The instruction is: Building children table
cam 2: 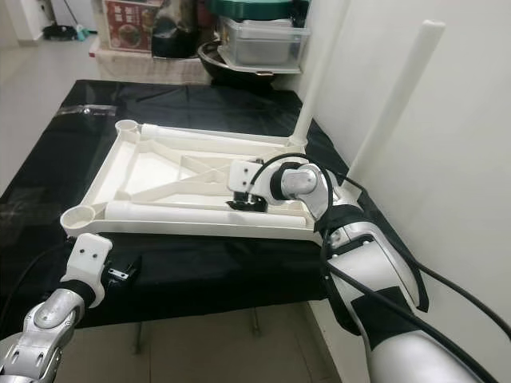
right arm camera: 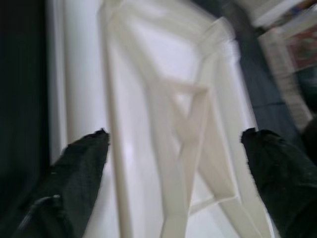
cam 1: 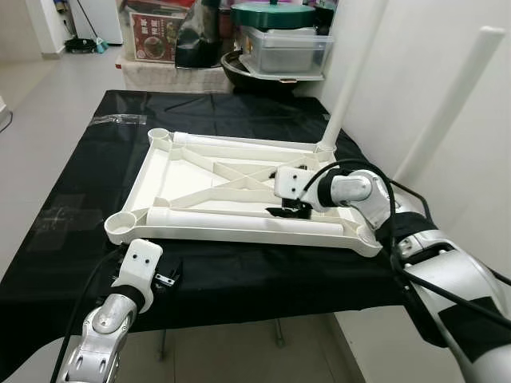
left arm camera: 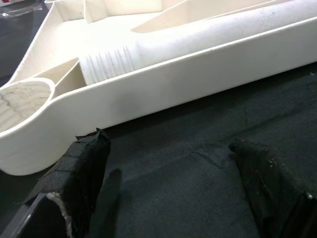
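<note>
- The tabletop [cam 1: 239, 191] is lying upside down on the black cloth [cam 1: 80, 183], ribs facing up, with two legs [cam 1: 247, 217] lying loose inside it along the near and far edges.
- Two more legs are already standing upright in the right-hand corner sockets, by the wall [cam 1: 415, 72].
- The right arm is bending in from the right, elbow out, forearm reaching left over the tabletop. Right gripper [cam 1: 289, 210] is hanging just above the near leg, fingers spread wide and holding nothing.
- The left arm is coming up from the near left corner, and the left gripper [cam 1: 166, 277] is sitting low over the cloth just near of the tabletop's rim, fingers apart, empty.
- Boxes and a bin [cam 1: 283, 48] are sitting past the far end.
</note>
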